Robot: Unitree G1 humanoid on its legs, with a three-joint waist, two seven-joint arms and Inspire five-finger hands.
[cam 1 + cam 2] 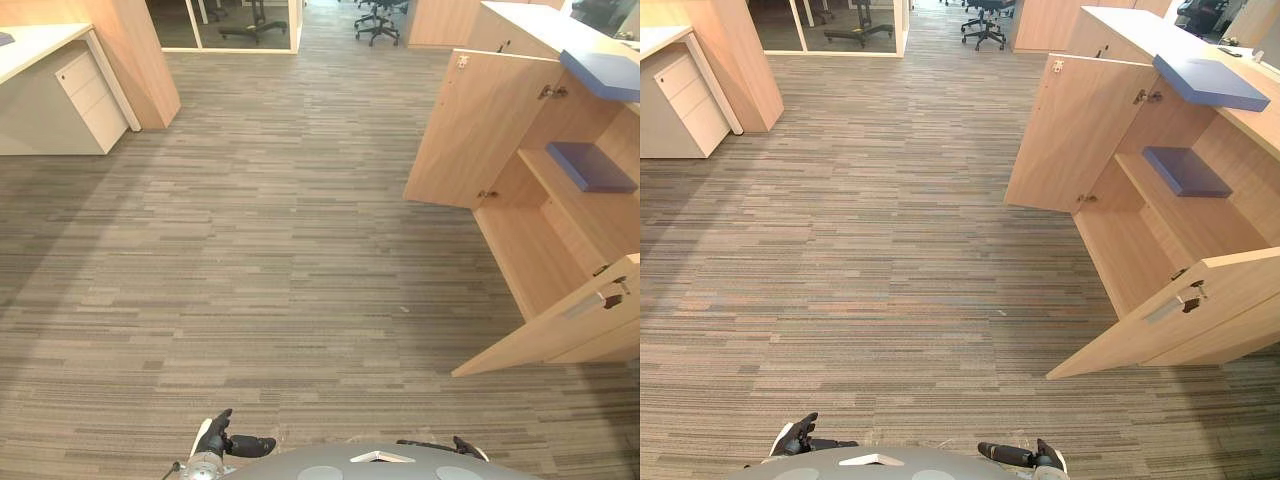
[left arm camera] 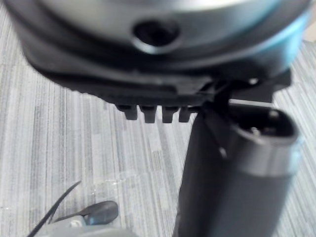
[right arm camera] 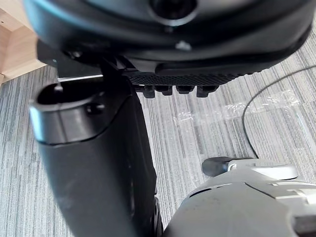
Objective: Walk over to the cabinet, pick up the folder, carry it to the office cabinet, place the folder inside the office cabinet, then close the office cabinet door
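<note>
The office cabinet (image 1: 1075, 130) stands with both doors wide open at the right, what looks like a blue folder (image 1: 1185, 170) lying flat on its shelf. A second folder (image 1: 1212, 82) overhangs its top; likely stiff, light and slick, it is best pinched at that overhanging edge. Left hand (image 1: 222, 440) and right hand (image 1: 1018, 456) hang low, fingers relaxed, empty

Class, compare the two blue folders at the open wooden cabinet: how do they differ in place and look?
The upper folder lies on top of the cabinet, jutting past its edge; the lower folder lies inside on the shelf. The upper folder looks lighter blue, the lower folder darker, in shade. Both are blue and lie flat.
</note>
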